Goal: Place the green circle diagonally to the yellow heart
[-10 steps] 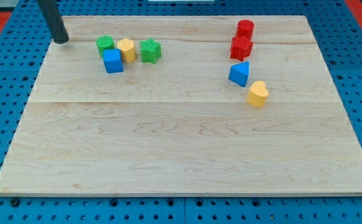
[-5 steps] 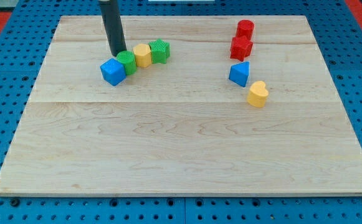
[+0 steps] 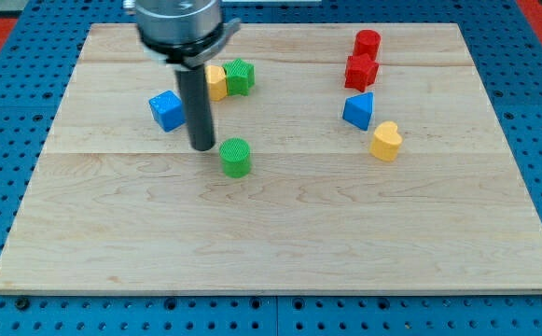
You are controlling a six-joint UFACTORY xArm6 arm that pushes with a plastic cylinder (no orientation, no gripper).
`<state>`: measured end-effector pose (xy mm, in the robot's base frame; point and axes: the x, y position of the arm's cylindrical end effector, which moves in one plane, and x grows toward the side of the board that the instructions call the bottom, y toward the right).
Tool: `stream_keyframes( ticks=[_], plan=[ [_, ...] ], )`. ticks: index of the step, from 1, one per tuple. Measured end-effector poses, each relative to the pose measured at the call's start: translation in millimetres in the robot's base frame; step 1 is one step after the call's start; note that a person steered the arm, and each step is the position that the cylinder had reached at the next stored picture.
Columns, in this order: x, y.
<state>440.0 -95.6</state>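
While the rod stands upright over the board, my tip (image 3: 202, 147) rests on the wood just beside the green circle (image 3: 236, 157), at its ten o'clock; the rod has no jaws and clamps nothing, and whether it touches the circle cannot be told. A blue cube (image 3: 166, 109) lies near the tip at ten o'clock. The yellow heart (image 3: 385, 141) sits well apart at three o'clock, just beside a blue triangle (image 3: 359, 110). Judgement: the long push toward three o'clock is the risk. An off-centre contact could let the round block slip aside, and overshoot could knock the heart or triangle.
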Motion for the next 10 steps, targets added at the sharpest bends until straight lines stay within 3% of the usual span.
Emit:
stream_keyframes(
  ticks=[2,4,6,7,8,9,10],
  plan=[
    [21,115],
    [-2,118],
    [49,148],
    [116,169],
    [110,290],
    [67,317],
    [34,309]
  ],
)
